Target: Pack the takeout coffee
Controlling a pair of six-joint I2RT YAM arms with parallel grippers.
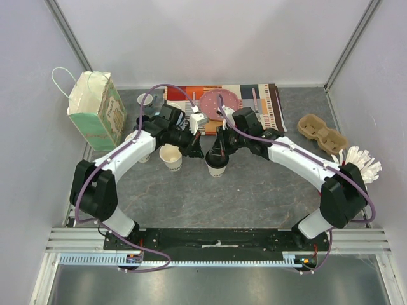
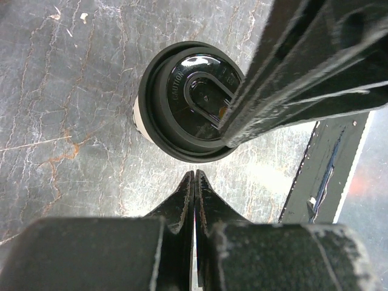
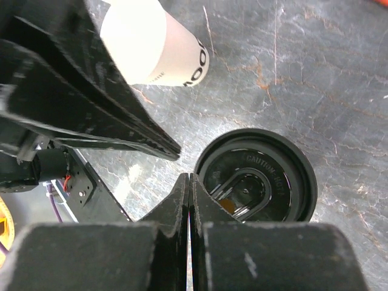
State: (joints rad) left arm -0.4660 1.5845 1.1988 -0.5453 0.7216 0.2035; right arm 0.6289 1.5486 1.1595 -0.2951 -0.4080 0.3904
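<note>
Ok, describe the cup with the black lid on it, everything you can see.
The lidded cup stands upright on the grey marbled table, right of the open cup. Its glossy black plastic lid is seated, with raised CAUTION lettering and a U-shaped recess. The cream paper wall shows below it. The shut left end effector and right end effector hover by its rim; contact cannot be told.

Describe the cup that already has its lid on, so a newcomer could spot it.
On the grey table, at its centre, two cream paper cups stand side by side. The lidded cup is the one on the right arm side; its black lid sets it apart from the open cup next to it.
</note>
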